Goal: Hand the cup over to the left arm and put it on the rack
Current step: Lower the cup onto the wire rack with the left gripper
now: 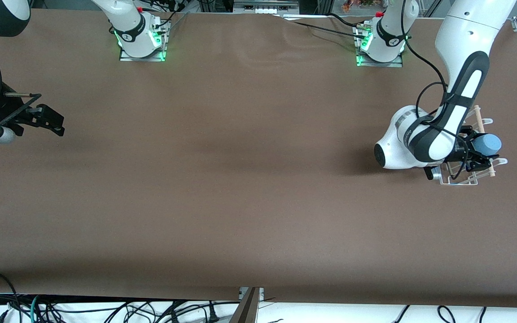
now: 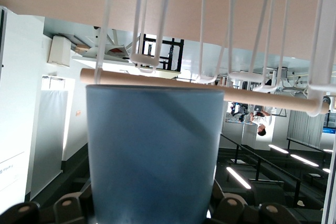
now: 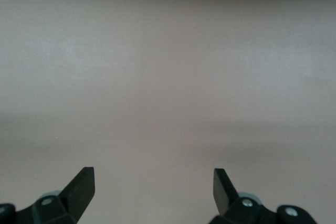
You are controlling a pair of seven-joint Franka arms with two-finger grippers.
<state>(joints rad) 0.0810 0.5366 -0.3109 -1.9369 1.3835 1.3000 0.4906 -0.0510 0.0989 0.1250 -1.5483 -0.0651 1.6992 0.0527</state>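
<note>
A: Where was the cup [image 1: 487,144] at that moment?

B: In the left tool [image 1: 475,154], clenched between its fingers at the rack [image 1: 469,179], toward the left arm's end of the worktop [image 1: 240,179]. It was held upside down, jutting out from the tool over the rack's wires.

A: And relative to the rack's parts?

B: In the left wrist view the cup [image 2: 152,153] filled the middle, with the wooden dowel [image 2: 262,98] crossing right at its outer end and the white wire loops [image 2: 152,19] just past that. Whether the cup touched the dowel, I could not tell.

A: How did the tool grip it?

B: The black finger pads [image 2: 71,211] sat on either side of the cup's lower part, close against its wall.

A: What of the right tool [image 1: 50,121]?

B: It waited over the worktop at the right arm's end, well apart from the cup. Its fingers [image 3: 81,187] stood spread wide with nothing between them, only the bare brown surface below.
</note>
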